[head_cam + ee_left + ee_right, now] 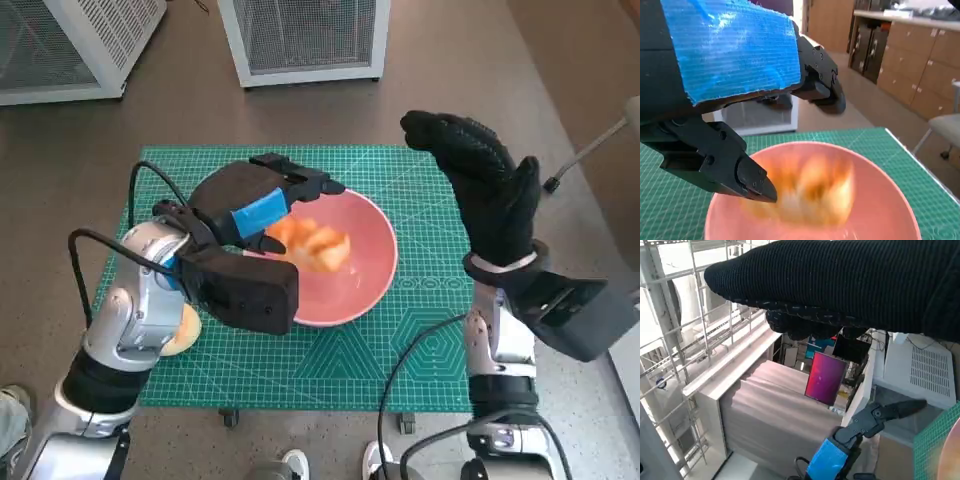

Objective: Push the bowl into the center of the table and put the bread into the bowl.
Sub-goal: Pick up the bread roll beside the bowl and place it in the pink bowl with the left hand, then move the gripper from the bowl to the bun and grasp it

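Bread (312, 243) sits in the pink bowl (370, 285), left of its middle, blurred; I can't tell its long axis or heading. Left hand (262, 205) hangs over it, fingers apart, nothing held. Risk: pulling out low, I clip the rim and shove the bowl. Right hand (483, 180) is raised, fingers together, empty.
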